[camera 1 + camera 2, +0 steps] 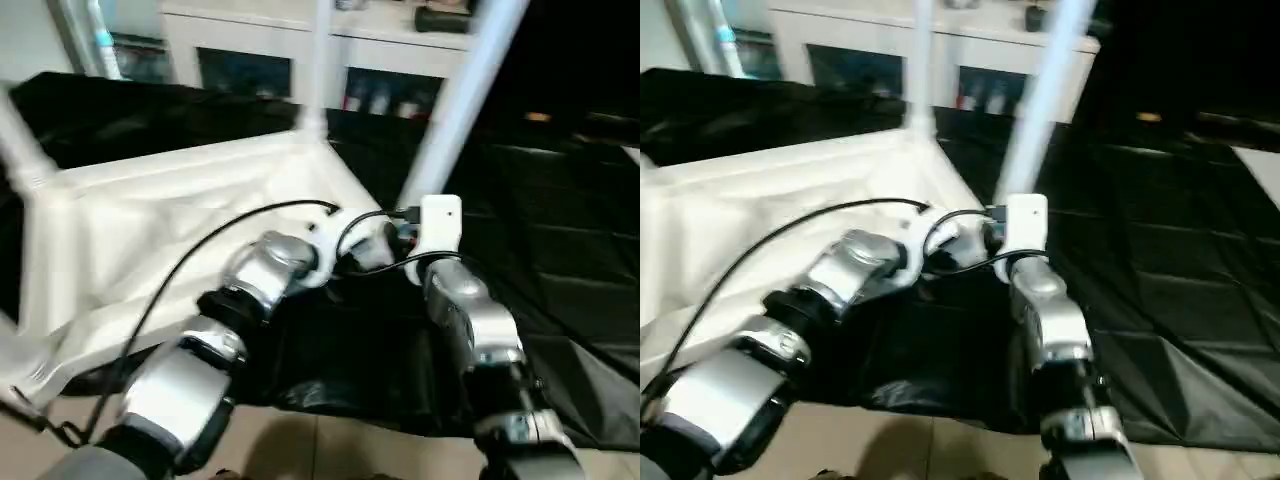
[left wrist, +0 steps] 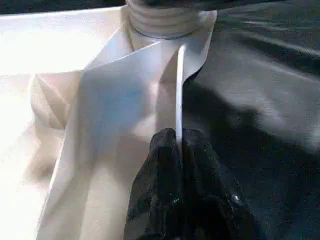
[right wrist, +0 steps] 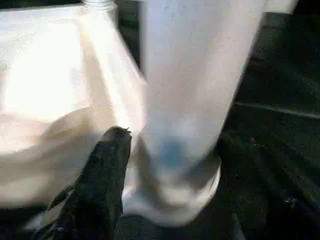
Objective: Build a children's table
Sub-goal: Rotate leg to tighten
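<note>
The white tabletop (image 1: 150, 230) lies upside down on a black cloth, ribbed underside up. Three white legs rise from it: one at the far corner (image 1: 318, 60), one at the left (image 1: 20, 140), and a tilted leg (image 1: 460, 90) at the near right corner. My left gripper (image 2: 177, 137) is shut on the thin side wall of the tabletop (image 2: 125, 100), close to a round corner socket (image 2: 165, 20). My right gripper (image 1: 405, 240) is at the foot of the tilted leg (image 3: 190, 90), right against it.
A black cloth (image 1: 540, 250) covers the floor under and to the right of the tabletop. A white cabinet with glass doors (image 1: 260, 50) stands behind. Bare floor tiles (image 1: 330, 450) show at the near edge. A black cable (image 1: 200, 250) runs along my left forearm.
</note>
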Available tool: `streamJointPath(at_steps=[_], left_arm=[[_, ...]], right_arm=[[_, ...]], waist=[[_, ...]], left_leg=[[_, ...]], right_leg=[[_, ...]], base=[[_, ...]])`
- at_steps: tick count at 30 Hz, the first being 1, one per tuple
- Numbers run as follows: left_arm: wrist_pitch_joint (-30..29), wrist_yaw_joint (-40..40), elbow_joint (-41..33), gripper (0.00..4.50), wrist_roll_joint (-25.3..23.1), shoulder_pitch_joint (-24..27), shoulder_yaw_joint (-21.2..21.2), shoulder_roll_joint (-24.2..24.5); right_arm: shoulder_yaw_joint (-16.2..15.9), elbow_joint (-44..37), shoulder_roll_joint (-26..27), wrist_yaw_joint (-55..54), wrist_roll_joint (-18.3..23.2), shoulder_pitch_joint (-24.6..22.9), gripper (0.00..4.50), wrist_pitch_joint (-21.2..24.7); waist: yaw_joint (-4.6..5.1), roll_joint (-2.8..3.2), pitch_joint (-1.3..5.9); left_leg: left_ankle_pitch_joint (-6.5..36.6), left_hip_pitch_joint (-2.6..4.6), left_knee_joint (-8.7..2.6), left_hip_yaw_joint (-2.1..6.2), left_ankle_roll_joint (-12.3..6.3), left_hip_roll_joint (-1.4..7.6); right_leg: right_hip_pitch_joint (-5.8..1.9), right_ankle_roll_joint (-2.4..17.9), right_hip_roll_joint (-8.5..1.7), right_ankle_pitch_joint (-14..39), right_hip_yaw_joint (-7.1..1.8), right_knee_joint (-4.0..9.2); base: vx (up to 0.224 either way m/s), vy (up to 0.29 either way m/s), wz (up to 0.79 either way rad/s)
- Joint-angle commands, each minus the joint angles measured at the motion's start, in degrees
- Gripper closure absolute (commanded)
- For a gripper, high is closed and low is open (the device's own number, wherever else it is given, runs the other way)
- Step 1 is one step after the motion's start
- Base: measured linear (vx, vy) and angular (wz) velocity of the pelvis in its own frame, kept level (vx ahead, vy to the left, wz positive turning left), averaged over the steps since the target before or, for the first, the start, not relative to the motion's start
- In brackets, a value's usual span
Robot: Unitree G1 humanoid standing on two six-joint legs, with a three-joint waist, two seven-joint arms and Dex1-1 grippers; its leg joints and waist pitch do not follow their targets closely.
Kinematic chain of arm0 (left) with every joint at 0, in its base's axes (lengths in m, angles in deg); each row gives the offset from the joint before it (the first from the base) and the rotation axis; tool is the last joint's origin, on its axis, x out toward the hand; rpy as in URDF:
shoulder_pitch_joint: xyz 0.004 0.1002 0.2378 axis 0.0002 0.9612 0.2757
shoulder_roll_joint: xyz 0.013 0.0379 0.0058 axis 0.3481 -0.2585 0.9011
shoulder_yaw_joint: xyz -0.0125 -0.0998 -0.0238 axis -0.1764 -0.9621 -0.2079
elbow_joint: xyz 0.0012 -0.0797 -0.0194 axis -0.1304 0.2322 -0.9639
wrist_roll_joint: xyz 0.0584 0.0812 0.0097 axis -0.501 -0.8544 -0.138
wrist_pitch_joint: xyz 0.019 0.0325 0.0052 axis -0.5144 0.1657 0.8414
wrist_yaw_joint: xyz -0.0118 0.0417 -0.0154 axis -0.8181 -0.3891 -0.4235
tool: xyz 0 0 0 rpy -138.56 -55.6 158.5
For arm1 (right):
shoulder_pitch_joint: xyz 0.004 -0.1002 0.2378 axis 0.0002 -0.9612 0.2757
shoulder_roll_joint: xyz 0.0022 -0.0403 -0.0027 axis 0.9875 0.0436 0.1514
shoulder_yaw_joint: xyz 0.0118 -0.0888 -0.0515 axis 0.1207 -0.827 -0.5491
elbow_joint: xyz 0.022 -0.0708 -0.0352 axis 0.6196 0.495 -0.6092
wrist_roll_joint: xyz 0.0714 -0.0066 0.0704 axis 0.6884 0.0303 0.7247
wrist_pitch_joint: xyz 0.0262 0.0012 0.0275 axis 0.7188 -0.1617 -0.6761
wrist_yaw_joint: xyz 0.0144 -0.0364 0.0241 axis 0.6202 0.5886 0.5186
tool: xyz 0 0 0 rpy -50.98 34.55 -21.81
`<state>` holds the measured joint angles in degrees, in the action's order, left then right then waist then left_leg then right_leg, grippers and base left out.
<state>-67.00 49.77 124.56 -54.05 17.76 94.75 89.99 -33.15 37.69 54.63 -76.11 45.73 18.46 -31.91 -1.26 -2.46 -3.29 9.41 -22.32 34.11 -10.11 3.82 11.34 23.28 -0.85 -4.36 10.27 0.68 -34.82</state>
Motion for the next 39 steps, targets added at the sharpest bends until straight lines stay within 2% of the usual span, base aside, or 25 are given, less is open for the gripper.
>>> streamJointPath(at_steps=[1, 2, 4, 5, 9, 10, 11, 12, 13, 15, 16, 19, 20, 21, 22, 23, 24, 25, 28, 29, 30, 31, 34, 38, 39], left_arm=[[0.8, 2.3, -1.5, 4.5, -0.8, 0.1, -1.4, 1.4], [0.9, 2.0, -1.7, 4.5, -0.8, 0.3, -1.4, 1.7], [1.5, 0.1, -3.4, 4.5, -0.6, 1.4, -1.3, 3.1], [1.5, 0.1, -3.4, 4.5, -0.6, 1.4, -1.3, 3.1], [1.6, -5.4, -8.0, 4.5, 0.1, 4.5, -0.3, 6.0], [2.6, -7.6, -9.9, 4.5, 0.1, 5.7, 0.5, 7.3], [2.7, -8.3, -10.5, 4.5, 0.3, 6.1, 0.6, 7.7], [3.8, -11.8, -13.8, 4.5, 1.0, 8.0, 1.2, 9.6], [2.9, -13.9, -16.0, 4.5, 1.5, 9.2, 1.5, 10.8], [3.2, -16.3, -18.1, 4.5, 1.8, 10.4, 2.2, 12.3], [3.1, -20.3, -21.7, 4.5, 2.7, 12.3, 3.2, 14.5], [2.3, -28.8, -30.2, 4.5, 4.9, 16.3, 5.6, 19.0], [2.0, -29.5, -31.6, 4.5, 4.7, 17.0, 5.9, 19.7], [1.5, -29.7, -33.1, 4.5, 4.5, 17.7, 5.9, 20.2], [1.1, -29.7, -33.7, 4.5, 4.5, 18.0, 5.8, 20.4], [0.6, -29.7, -34.5, 4.5, 4.5, 18.4, 5.7, 20.5], [-0.6, -30.0, -36.2, 4.5, 4.8, 19.0, 5.7, 20.8], [-0.9, -30.1, -36.6, 4.5, 4.8, 19.2, 5.8, 20.9], [-1.3, -29.4, -37.2, 4.5, 4.5, 19.4, 5.9, 21.3], [-1.4, -29.2, -37.2, 4.5, 4.4, 19.4, 5.8, 21.4], [-1.8, -29.1, -37.6, 4.5, 4.4, 19.5, 5.8, 21.6], [-1.9, -29.1, -37.7, 4.5, 4.4, 19.5, 5.7, 21.6], [-2.9, -28.9, -38.3, 4.5, 4.1, 19.7, 5.4, 21.8], [-3.1, -29.1, -38.4, 4.5, 4.0, 19.9, 5.4, 22.1], [-3.1, -29.1, -38.4, 4.5, 4.0, 20.0, 5.5, 22.2]], right_arm=[[-1.9, -6.9, -2.9, 4.9, 2.0, -2.1, 1.16, 2.5], [-2.1, -8.6, -3.8, 6.0, 2.4, -2.7, 1.01, 3.0], [-3.1, -17.0, -9.3, 11.4, 4.0, -6.1, 0.89, 7.6], [-3.1, -17.0, -9.3, 11.4, 4.0, -6.1, 0.89, 7.6], [-1.7, -25.8, -17.3, 20.1, 7.9, -10.6, 0.89, 12.1], [-1.5, -27.2, -19.6, 22.5, 8.5, -11.7, 0.89, 12.3], [-1.5, -27.5, -20.4, 23.3, 8.7, -12.1, 0.89, 12.2], [-1.7, -29.2, -23.9, 27.4, 9.2, -14.0, 0.89, 11.7], [-1.9, -29.9, -25.5, 29.6, 9.8, -15.1, 0.89, 11.5], [-2.1, -30.6, -27.1, 31.6, 10.2, -16.3, 0.89, 11.0], [-2.5, -31.4, -28.6, 33.5, 10.8, -17.5, 0.89, 11.0], [-4.0, -30.6, -28.9, 34.9, 10.3, -18.2, 0.89, 9.5], [-4.4, -30.5, -28.9, 35.2, 10.2, -18.3, 0.89, 9.2], [-5.2, -30.0, -28.7, 35.6, 9.8, -18.4, 0.89, 8.4], [-5.7, -29.6, -28.7, 35.9, 9.5, -18.4, 0.89, 7.8], [-6.4, -29.1, -28.6, 36.2, 9.1, -18.4, 0.89, 7.0], [-8.4, -26.1, -27.7, 36.9, 7.2, -17.7, 0.89, 3.8], [-9.1, -24.5, -27.0, 37.7, 6.9, -17.0, 0.89, 2.6], [-10.4, -21.6, -25.8, 39.2, 6.3, -15.6, 0.89, 0.9], [-11.0, -20.7, -25.6, 39.4, 5.7, -15.1, 0.89, 0.5], [-11.4, -20.0, -25.5, 39.6, 5.4, -14.6, 0.89, 0.1], [-11.6, -19.6, -25.4, 39.8, 5.3, -14.3, 0.89, 0.1], [-12.3, -16.3, -24.7, 39.7, 4.6, -12.4, 0.89, -1.6], [-12.2, -12.2, -23.3, 40.4, 4.6, -10.4, 0.89, -4.0], [-12.2, -11.4, -22.9, 40.5, 4.5, -10.0, 0.89, -4.5]], waist=[[-0.89, 0.11, 4.29], [-0.94, 0.1, 4.28], [-1.59, 0.26, 4.24], [-1.65, 0.18, 4.21], [-1.94, 0.33, 4.04], [-1.97, 0.49, 3.9], [-1.97, 0.49, 3.9], [-1.92, 0.62, 3.78], [-1.92, 0.84, 3.64], [-1.79, 0.7, 3.64], [-1.85, 0.78, 3.65], [-1.51, 0.91, 3.51], [-1.39, 0.59, 3.52], [-1.43, 0.68, 3.5], [-1.47, 0.99, 3.37], [-1.57, 0.72, 3.39], [-1.97, 0.73, 3.45], [-1.84, 0.78, 3.37], [-1.86, 0.54, 3.51], [-1.77, 0.33, 3.62], [-1.88, 0.45, 3.64], [-1.87, 0.26, 3.73], [-1.93, 0.36, 3.79], [-1.85, 0.34, 3.86], [-1.78, 0.16, 3.88]], left_leg=[[9.8, 1.3, -4.08, 0.16, -1.66, 0.94], [9.5, 1.37, -4.05, 0.12, -1.98, 0.98], [7.9, 1.43, -4.01, 0.1, -2.7, 1.12], [7.7, 1.42, -4.01, 0.07, -2.75, 1.12], [10.5, 1.59, -4.15, 0.04, -2.35, 1.28], [12.2, 1.59, -4.33, 0.12, -1.58, 1.37], [12.2, 1.59, -4.33, 0.12, -1.58, 1.37], [14.2, 1.61, -4.44, 0.14, -0.81, 1.44], [15.5, 1.68, -4.51, 0.14, -0.38, 1.46], [16.2, 1.59, -4.56, 0.15, -0.19, 1.42], [17.2, 1.68, -4.67, 0.3, 0.14, 1.63], [17.6, 1.42, -4.96, 0.36, 0.75, 1.71], [18.5, 1.71, -4.94, 0.22, 0.96, 1.77], [18.5, 1.69, -4.93, 0.31, 1.08, 1.77], [19.1, 1.88, -4.92, 0.19, 1.25, 1.8], [19.4, 2.05, -4.86, 0.07, 1.26, 1.83], [19.3, 1.92, -4.84, 0.1, 1.53, 1.81], [19.3, 1.72, -4.96, 0.14, 1.73, 1.75], [19.1, 1.67, -4.86, 0.13, 1.77, 1.58], [17.9, 1.41, -4.81, 0.22, 1.48, 1.52], [16.8, 1.55, -4.71, 0.05, 1.27, 1.52], [15.6, 1.43, -4.63, 0.05, 0.86, 1.47], [14.1, 1.49, -4.49, -0.06, 0.41, 1.43], [14.1, 1.48, -4.39, -0.12, 0.28, 1.38], [14.1, 1.41, -4.37, -0.13, 0.21, 1.35]], right_leg=[[-3.23, 12.4, -2.51, 1.3, -0.99, 3.39], [-3.23, 12.6, -2.44, 0.7, -1.04, 3.34], [-3.32, 13.1, -2.35, -2.2, -1.09, 3.05], [-3.35, 13.1, -2.32, -2.4, -1.09, 3.07], [-3.19, 13.1, -2.48, 1.6, -1.19, 3.5], [-3.08, 13.0, -2.49, 4.0, -1.18, 3.71], [-3.08, 13.0, -2.49, 4.0, -1.18, 3.71], [-2.93, 12.8, -2.51, 6.2, -1.23, 3.91], [-2.69, 12.4, -2.52, 8.1, -1.28, 4.07], [-2.65, 12.1, -2.5, 9.5, -1.28, 4.15], [-2.52, 11.9, -2.77, 11.3, -1.29, 4.18], [-2.21, 11.3, -2.67, 12.6, -1.29, 4.17], [-1.87, 11.4, -2.49, 13.3, -1.26, 4.24], [-1.9, 11.4, -2.54, 13.4, -1.23, 4.11], [-1.6, 11.2, -2.5, 14.2, -1.27, 4.25], [-1.44, 11.1, -2.49, 14.7, -1.28, 4.38], [-1.46, 10.7, -2.67, 15.4, -1.29, 4.23], [-1.49, 10.6, -2.69, 15.7, -1.29, 4.27], [-1.57, 10.0, -2.55, 15.6, -1.25, 4.33], [-1.76, 10.2, -2.59, 14.3, -1.17, 3.97], [-1.73, 10.3, -2.53, 13.0, -1.24, 4.03], [-1.94, 10.7, -2.51, 11.4, -1.2, 3.75], [-1.97, 11.3, -2.46, 9.6, -1.17, 3.59], [-2.05, 11.7, -2.43, 9.4, -1.14, 3.54], [-2.09, 11.7, -2.42, 9.4, -1.12, 3.52]], base=[[0.0, 0.0, 0.0], [0.0, 0.0, 0.0], [0.0, 0.0, 0.0], [0.0, 0.0, 0.0], [0.0, 0.0, 0.0], [0.0, 0.0, 0.0], [0.0, 0.0, 0.0], [0.0, 0.0, 0.0], [0.0, 0.0, 0.0], [0.0, 0.0, 0.0], [0.0, 0.0, 0.0], [0.0, 0.0, 0.0], [0.0, 0.0, 0.0], [0.0, 0.0, 0.0], [0.0, 0.0, 0.0], [0.0, 0.0, 0.0], [0.0, 0.0, 0.0], [0.0, 0.0, 0.0], [0.0, 0.0, 0.0], [0.0, 0.0, 0.0], [0.0, 0.0, 0.0], [0.0, 0.0, 0.0], [0.0, 0.0, 0.0], [0.0, 0.0, 0.0], [0.0, 0.0, 0.0]])
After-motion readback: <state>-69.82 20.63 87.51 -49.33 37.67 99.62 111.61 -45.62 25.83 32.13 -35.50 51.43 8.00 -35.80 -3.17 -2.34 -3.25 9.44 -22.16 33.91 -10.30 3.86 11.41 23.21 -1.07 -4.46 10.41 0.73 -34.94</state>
